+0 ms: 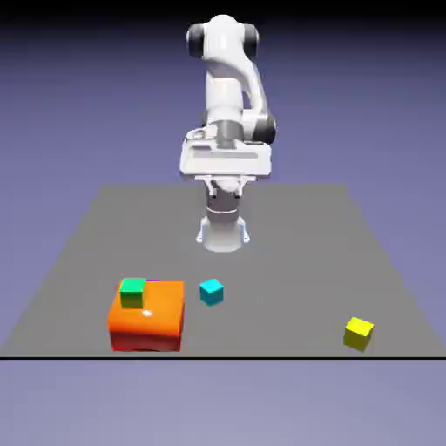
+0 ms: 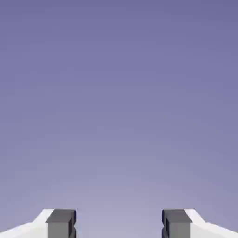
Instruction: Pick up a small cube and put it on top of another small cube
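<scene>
My gripper (image 1: 225, 167) hangs high over the far middle of the table, well away from every cube. In the hand view its two grey fingertips (image 2: 61, 224) stand apart with only the blue-violet backdrop between them, so my gripper (image 2: 119, 225) is open and holds nothing. The small purple cube is almost hidden: just a thin purple edge (image 1: 153, 280) shows behind a green cube (image 1: 132, 292). A small cyan cube (image 1: 211, 292) rests on the table just to the exterior view's right of the orange block.
The green cube sits on top of a large orange block (image 1: 148, 320) near the front left of the grey table (image 1: 287, 253). A small yellow cube (image 1: 358, 333) lies near the front right edge.
</scene>
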You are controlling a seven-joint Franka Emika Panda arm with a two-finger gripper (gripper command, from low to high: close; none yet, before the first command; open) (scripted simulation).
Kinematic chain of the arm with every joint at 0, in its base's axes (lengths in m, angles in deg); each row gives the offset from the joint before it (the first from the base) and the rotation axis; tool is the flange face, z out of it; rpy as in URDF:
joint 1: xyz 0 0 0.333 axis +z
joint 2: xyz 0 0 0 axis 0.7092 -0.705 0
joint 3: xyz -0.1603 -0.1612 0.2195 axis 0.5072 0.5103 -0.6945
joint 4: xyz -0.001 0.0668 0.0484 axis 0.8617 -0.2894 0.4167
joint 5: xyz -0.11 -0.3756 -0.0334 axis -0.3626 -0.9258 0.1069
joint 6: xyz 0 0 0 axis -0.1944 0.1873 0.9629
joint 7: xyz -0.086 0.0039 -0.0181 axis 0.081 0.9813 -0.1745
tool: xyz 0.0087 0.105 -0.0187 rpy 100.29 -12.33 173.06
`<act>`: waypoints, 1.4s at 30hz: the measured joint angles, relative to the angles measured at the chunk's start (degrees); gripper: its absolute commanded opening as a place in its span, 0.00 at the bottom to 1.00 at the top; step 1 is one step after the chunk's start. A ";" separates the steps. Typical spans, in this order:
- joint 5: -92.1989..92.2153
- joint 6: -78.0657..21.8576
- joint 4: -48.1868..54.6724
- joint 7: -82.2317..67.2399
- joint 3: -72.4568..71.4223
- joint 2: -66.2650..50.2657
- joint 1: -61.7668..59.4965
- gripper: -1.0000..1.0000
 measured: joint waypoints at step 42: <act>4.91 -30.73 10.83 2.08 -11.89 -25.65 -45.99 0.00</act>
